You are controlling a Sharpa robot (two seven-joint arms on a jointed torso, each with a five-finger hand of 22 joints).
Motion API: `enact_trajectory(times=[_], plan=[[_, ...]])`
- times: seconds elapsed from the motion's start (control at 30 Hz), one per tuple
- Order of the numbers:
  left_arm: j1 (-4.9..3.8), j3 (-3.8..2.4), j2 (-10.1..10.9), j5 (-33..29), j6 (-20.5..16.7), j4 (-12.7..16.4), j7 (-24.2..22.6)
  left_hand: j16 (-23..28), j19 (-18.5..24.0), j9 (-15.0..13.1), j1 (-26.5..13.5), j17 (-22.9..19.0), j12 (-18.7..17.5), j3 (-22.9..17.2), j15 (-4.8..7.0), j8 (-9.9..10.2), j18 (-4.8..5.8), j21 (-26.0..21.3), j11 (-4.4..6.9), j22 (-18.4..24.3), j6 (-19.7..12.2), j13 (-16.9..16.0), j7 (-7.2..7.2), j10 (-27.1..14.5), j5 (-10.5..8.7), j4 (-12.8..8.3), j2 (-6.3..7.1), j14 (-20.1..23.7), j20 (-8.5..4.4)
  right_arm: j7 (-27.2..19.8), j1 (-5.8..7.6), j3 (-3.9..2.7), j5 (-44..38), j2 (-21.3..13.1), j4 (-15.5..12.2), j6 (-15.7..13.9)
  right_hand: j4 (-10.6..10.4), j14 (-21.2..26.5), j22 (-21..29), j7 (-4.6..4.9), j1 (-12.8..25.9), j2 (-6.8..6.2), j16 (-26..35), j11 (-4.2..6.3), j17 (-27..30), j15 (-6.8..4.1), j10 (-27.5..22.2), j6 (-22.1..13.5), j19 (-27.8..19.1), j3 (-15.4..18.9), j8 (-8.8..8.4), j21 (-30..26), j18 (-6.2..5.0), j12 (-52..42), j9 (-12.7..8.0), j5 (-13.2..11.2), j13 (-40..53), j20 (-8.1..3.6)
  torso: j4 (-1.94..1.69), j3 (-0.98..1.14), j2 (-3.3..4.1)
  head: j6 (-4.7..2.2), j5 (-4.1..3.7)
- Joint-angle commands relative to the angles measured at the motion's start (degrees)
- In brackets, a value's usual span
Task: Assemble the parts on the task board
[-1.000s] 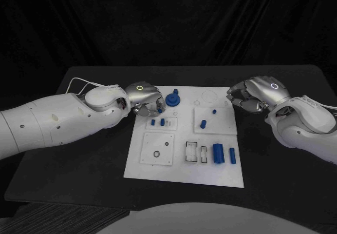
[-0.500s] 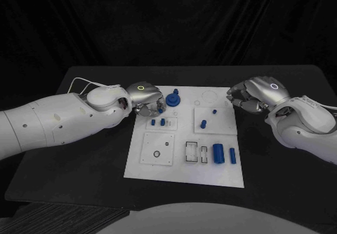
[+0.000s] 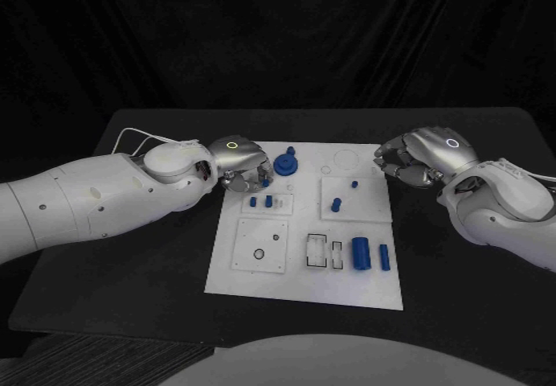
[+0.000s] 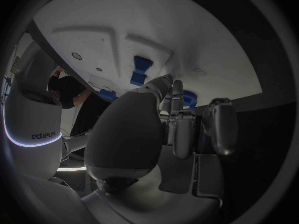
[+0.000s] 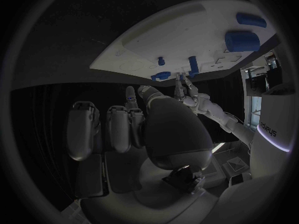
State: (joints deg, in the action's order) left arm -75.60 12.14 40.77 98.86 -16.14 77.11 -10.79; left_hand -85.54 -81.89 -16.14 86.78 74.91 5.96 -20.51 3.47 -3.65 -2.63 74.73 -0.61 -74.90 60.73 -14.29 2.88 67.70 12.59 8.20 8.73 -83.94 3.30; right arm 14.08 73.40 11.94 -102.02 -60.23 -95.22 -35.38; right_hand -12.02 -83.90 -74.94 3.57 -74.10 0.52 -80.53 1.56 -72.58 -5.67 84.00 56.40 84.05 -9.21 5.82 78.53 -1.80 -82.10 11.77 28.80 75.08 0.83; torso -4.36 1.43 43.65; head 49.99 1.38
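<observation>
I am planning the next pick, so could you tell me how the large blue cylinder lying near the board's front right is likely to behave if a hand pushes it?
The large blue cylinder lies on its side on the flat task board, so it would probably roll if nudged sideways. It looks rigid and smooth, so possibly slippery.

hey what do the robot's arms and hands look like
Both arms are smooth white shells with small dark dots. Each ends in a silver metallic hand, left hand and right hand, with a small glowing ring on its back. A thin white cable loops over the left arm.
</observation>
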Motion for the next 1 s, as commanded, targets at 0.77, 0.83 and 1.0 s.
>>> enact_trajectory(times=[0.77, 0.83, 1.0], plan=[[0.29, 0.01, 2.15, 0.17, -5.96, -0.5, 1.05, 0.65, 0.35, 3.42, -1.47, 7.05, -1.75, -2.08, -0.71, -0.23, -0.81, -0.91, -0.67, -10.49, -9.66, 2.65, -3.8, -1.73, -1.77, 0.53, 1.41, -3.15, 0.38, 0.73, -0.19, -0.04, -0.21, -0.82, -0.66, -0.43, 0.09, -3.24, -11.63, 0.06, -0.52, -0.25, 0.34, 0.38, 0.04, -0.18, 2.85, 0.14, 1.84, -0.39, -0.33, -0.26, -0.8, 0.74, -0.08, 0.29, 6.58, -0.26, 0.0, 0.01, 0.01, 0.01, -0.45], [0.27, 0.0, 3.18, 0.17, -7.77, -0.17, 0.37, 0.65, 0.32, 3.41, -1.42, 7.04, -1.49, -2.08, -0.63, -0.46, -0.82, -0.92, -0.5, -10.5, -9.24, 2.52, -3.73, -1.14, -1.85, 0.49, 1.45, -3.16, 0.34, 0.82, -0.09, -0.04, -0.21, -1.29, -1.13, -0.74, 0.25, -3.25, -11.65, 0.1, -0.65, -0.39, 0.33, 0.51, 0.04, -0.08, 2.42, 0.2, 1.87, -0.45, -0.32, -0.18, -0.77, 1.84, -0.08, 0.26, 5.57, -0.22, -0.01, -0.03, 0.01, 0.01, -0.58], [-0.12, -0.01, 6.4, -3.11, -11.66, 1.42, -2.11, 1.32, 0.89, 3.45, -1.74, 6.04, -0.31, -1.57, -0.14, -0.92, -1.06, -2.07, 0.47, -10.2, -8.2, 1.84, -4.1, -0.21, -2.3, 0.73, 1.61, -2.77, 0.01, 1.08, 1.2, -0.05, -0.21, -2.31, -2.32, -1.51, 0.62, -3.21, -11.62, 0.13, -0.82, -0.88, 0.4, 0.54, 0.32, 0.02, 0.02, 0.35, 1.84, -0.93, -0.43, -0.29, -0.8, 8.22, -0.11, 0.2, 0.13, -0.09, -0.04, -0.05, 0.01, 0.01, -0.78]])
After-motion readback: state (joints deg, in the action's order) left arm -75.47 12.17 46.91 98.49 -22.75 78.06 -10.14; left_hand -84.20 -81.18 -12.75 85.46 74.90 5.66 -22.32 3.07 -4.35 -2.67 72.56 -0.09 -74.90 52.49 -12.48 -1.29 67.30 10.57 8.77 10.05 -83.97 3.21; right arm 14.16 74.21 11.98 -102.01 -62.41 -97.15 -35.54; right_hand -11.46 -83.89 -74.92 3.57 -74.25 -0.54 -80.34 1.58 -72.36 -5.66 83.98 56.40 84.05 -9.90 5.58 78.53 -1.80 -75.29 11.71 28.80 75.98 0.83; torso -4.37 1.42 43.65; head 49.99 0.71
